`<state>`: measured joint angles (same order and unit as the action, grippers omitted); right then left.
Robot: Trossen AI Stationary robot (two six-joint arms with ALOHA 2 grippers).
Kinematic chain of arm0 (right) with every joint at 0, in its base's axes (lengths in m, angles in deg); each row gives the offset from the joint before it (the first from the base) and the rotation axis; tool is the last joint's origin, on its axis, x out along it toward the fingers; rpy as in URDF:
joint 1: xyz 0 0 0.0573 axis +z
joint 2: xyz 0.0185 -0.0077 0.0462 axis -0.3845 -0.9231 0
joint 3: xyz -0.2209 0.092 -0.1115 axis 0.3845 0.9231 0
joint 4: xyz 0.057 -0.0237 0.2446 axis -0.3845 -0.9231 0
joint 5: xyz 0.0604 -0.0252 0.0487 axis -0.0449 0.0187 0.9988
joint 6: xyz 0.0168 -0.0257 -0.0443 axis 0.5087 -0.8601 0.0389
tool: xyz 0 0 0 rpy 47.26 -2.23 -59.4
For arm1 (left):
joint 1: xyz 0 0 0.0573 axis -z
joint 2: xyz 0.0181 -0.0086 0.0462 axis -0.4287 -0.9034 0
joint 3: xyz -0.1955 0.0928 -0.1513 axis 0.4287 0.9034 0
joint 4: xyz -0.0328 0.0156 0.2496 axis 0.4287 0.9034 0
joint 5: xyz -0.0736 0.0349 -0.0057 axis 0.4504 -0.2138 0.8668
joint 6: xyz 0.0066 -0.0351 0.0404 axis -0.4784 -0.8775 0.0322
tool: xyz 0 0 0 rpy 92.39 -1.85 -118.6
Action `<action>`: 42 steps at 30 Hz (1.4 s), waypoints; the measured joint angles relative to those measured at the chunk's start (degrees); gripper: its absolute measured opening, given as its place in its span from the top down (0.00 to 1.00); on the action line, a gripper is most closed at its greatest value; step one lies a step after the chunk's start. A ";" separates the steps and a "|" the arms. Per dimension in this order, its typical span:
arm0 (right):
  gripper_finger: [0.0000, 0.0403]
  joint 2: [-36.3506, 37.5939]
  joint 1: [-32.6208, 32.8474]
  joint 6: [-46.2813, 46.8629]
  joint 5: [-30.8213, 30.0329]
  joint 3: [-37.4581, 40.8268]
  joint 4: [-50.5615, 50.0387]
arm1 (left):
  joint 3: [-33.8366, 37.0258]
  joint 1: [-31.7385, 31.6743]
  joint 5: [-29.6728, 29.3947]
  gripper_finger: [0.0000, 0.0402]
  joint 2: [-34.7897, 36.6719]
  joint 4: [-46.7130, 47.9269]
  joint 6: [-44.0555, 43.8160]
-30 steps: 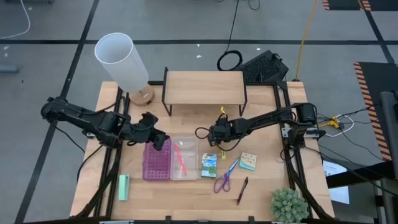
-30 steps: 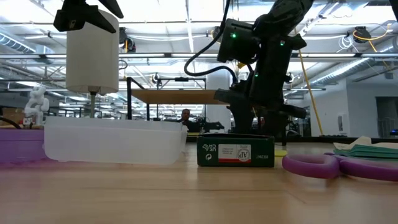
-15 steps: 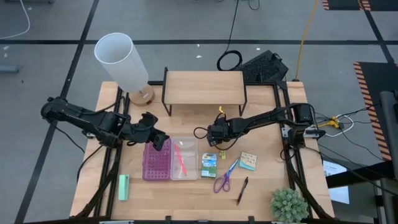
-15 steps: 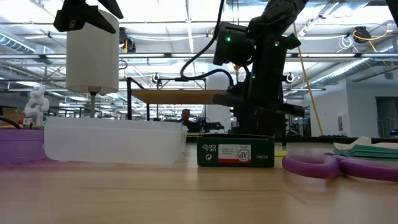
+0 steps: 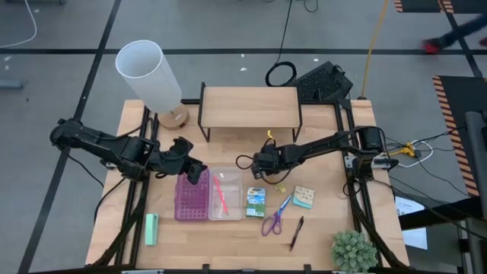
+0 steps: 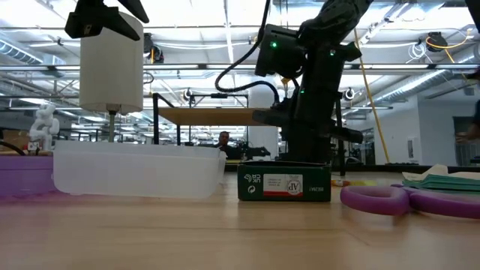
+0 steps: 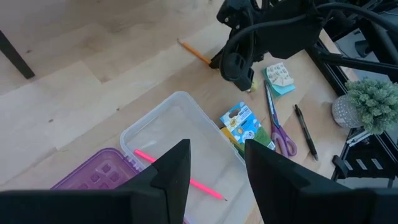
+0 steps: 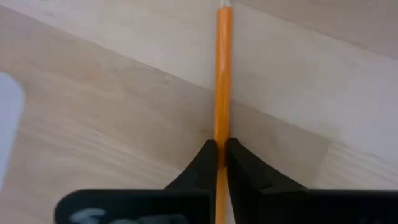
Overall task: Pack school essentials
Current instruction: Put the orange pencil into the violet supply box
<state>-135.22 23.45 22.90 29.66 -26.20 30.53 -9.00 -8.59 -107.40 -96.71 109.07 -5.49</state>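
My right gripper point(image 5: 262, 164) stands mid-table, shut on an orange pencil point(image 8: 222, 74). The left wrist view shows that pencil point(image 7: 195, 52) on the wood beside the gripper. My left gripper point(image 7: 217, 171) hovers open over the opened case, touching nothing. The case's clear half point(image 5: 226, 195) holds a pink pencil point(image 5: 222, 190); its purple half point(image 5: 191, 196) lies beside it. Flat on the table right of the case lie a green-blue packet point(image 5: 256, 202), purple scissors point(image 5: 274, 218), a black pen point(image 5: 296, 233), a teal-beige pad point(image 5: 304, 197) and a tiny yellow piece point(image 5: 272, 185). My right gripper pinches the orange pencil's shaft point(image 8: 221, 140) between its two fingertips point(image 8: 205, 155), one on each side. The fingers come from above, pointing down. The pencil runs on past them along the wood; whether it is lifted, I cannot tell.
A mint-green block point(image 5: 151, 228) lies near the front left. A white lamp point(image 5: 148, 72) and a low wooden shelf point(image 5: 249, 106) stand at the back, a small plant point(image 5: 354, 251) at the front right corner. Bare wood lies between shelf and case.
My right gripper has shifted a little toward the table's left edge, and has closed on the orange pencil. The left arm and the other things have kept still.
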 joint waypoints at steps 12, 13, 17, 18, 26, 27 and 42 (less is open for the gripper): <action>0.98 4.33 0.05 -8.01 -0.86 0.25 6.17 | 0.01 0.00 -0.03 0.62 0.00 4.69 -0.77; 0.98 4.53 0.07 -9.33 -0.43 0.29 6.90 | 0.01 0.00 -0.05 0.62 0.00 5.67 -1.22; 0.98 5.61 0.42 -15.15 2.75 0.28 10.92 | 0.01 0.00 -0.02 0.62 0.00 8.76 -3.55; 0.98 6.08 0.52 -16.27 3.67 0.27 12.31 | 0.01 0.00 0.00 0.62 0.00 9.15 -4.34; 0.98 11.69 1.92 -20.44 5.17 0.15 14.50 | 0.01 1.00 0.48 0.62 0.00 10.48 -9.15; 0.98 12.55 2.06 -20.87 5.07 0.13 14.32 | 0.01 0.98 0.49 0.62 0.00 10.45 -9.49; 0.98 27.18 6.16 -29.92 8.90 0.02 13.74 | 0.05 3.33 2.94 0.48 1.39 -7.97 -6.09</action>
<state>-108.04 29.61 -7.02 38.56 -26.18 44.27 -8.95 -5.26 -104.46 -95.32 101.10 -11.58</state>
